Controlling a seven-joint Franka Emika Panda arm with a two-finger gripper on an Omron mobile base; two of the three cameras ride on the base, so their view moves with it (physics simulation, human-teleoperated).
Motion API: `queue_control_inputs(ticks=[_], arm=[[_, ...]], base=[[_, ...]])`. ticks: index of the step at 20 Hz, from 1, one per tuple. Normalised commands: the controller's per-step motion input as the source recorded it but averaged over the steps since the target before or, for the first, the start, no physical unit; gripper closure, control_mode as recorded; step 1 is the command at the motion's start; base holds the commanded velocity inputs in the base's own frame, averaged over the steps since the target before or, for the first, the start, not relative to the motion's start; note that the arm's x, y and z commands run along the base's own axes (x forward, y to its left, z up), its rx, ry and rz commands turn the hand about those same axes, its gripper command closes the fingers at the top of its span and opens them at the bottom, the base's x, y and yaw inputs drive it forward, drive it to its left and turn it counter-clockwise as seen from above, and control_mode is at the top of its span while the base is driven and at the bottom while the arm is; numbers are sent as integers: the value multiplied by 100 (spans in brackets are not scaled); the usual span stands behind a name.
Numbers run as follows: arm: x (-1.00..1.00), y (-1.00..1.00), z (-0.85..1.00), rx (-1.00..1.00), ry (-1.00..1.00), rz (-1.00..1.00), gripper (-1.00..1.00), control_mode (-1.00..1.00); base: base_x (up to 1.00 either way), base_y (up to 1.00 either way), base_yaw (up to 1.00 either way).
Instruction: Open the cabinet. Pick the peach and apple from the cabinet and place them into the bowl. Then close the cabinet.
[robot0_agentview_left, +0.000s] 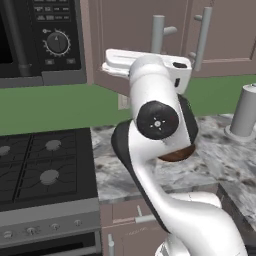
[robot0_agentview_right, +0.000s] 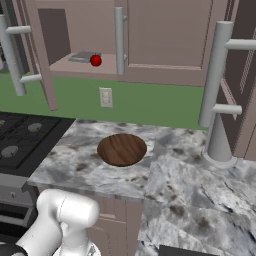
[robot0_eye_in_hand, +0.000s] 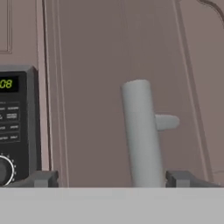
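The cabinet (robot0_agentview_right: 150, 35) has its left door (robot0_agentview_right: 41, 55) swung out and its right door closed. On the inner shelf sits the red apple (robot0_agentview_right: 95, 60), next to a flat grey item (robot0_agentview_right: 82, 56). The peach is out of view. The brown wooden bowl (robot0_agentview_right: 122, 149) rests on the marble counter below; the arm covers most of the bowl (robot0_agentview_left: 176, 155) in the left base view. My gripper (robot0_eye_in_hand: 113, 179) is open, its tips on either side of the door's grey bar handle (robot0_eye_in_hand: 140, 135) without touching it. The handle stands nearer the right fingertip (robot0_eye_in_hand: 183, 178).
A black microwave (robot0_agentview_left: 40, 40) hangs left of the cabinet, and its panel (robot0_eye_in_hand: 15, 122) is close to my hand. A gas stove (robot0_agentview_left: 40, 165) lies below it. A grey paper-towel post (robot0_agentview_right: 220, 145) stands on the counter (robot0_agentview_right: 170, 185) at the right, beside a tall dark cabinet's handle (robot0_agentview_right: 216, 75).
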Motion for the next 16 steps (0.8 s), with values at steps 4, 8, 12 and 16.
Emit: queue_control_inputs(ticks=[4, 8, 12, 16], arm=[[-54, -45, 9, 0, 9, -10, -100, -100], [-34, -98, -9, 0, 16, -2, -100, -100], [-31, -100, -42, 0, 18, 0, -100, -100], [-24, -100, -57, 0, 19, 0, -100, -100]], base=[[0, 0, 0], [0, 0, 0], [0, 0, 0], [0, 0, 0]])
